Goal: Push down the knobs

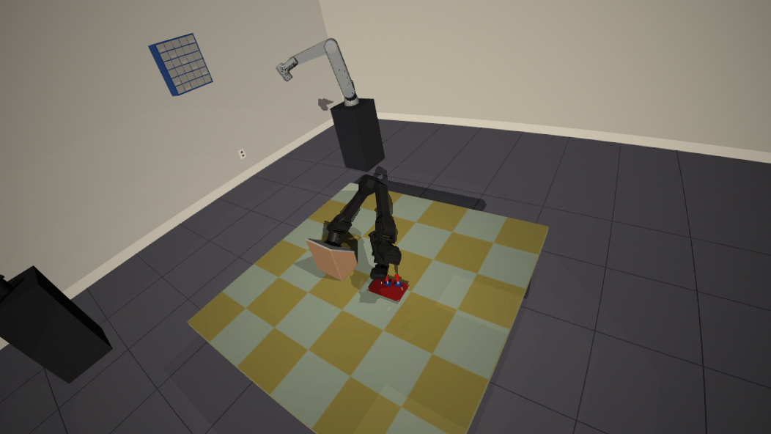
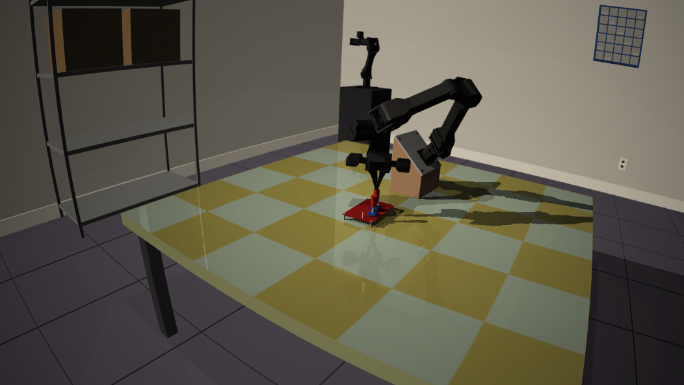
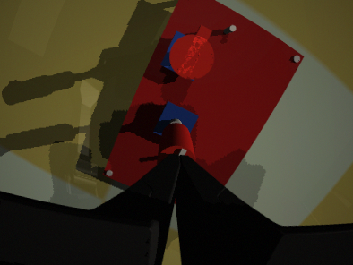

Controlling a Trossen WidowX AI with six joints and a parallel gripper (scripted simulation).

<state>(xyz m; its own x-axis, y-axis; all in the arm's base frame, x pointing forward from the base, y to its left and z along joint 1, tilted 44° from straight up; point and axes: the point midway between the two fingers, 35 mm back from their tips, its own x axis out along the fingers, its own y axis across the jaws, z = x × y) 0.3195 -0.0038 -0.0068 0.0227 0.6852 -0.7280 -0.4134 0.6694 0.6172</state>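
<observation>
The red circuit board stands on short legs near the middle of the checkered table. It carries two blue potentiometers with red knobs. In the wrist view the far knob shows as a round red disc over its blue body. The near knob stands right under my fingertips, above its blue potentiometer. My gripper is shut with nothing between the fingers. It points straight down, and its tips are at the top of the near knob.
A tan wedge-shaped block carries my arm's base just behind the board. A black pedestal with another arm stands beyond the table. A metal shelf rack stands to the left.
</observation>
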